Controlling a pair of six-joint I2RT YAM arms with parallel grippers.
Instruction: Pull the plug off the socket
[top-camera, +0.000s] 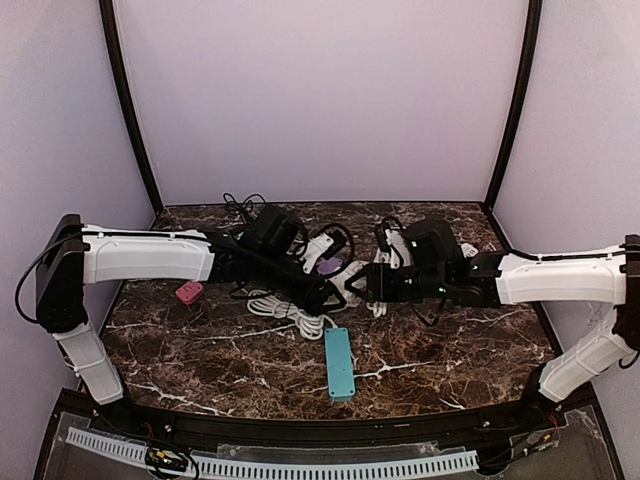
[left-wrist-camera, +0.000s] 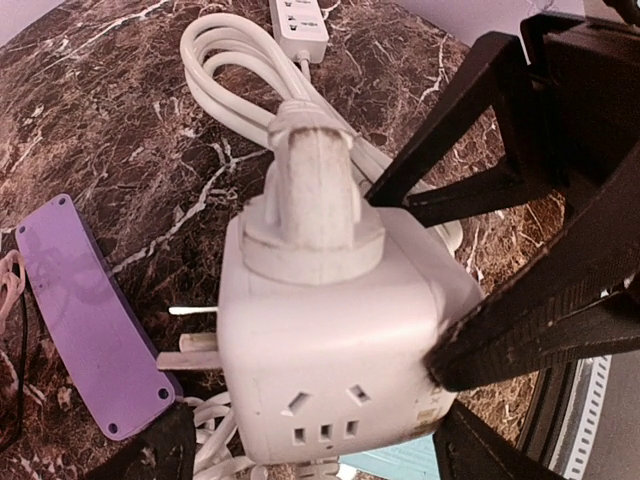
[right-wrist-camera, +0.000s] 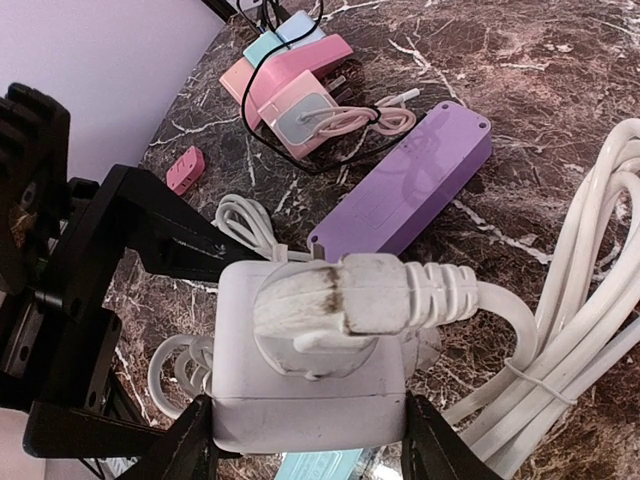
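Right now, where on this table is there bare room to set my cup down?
Bare marble lies near-left, between the pink adapter and teal power strip, and near-right beyond that strip. The middle and back are crowded: cube socket, white cable coils, purple strip.

plug (right-wrist-camera: 340, 300) prongs: hidden in socket cube (right-wrist-camera: 300, 405) | white cable (right-wrist-camera: 600, 230): cut off by right-wrist frame edge

Worktop (top-camera: 200, 350), centre — socket cube (left-wrist-camera: 330, 350) clamped in right tool, left tool (top-camera: 325, 296) still open, plug (left-wrist-camera: 315, 190) seated in one face. Flat strip (top-camera: 330, 266) just behind the cube; coiled cable (top-camera: 280, 305) to its left; long strip (top-camera: 339, 362) in front, toward the arm bases; small adapter (top-camera: 189, 292) well left.
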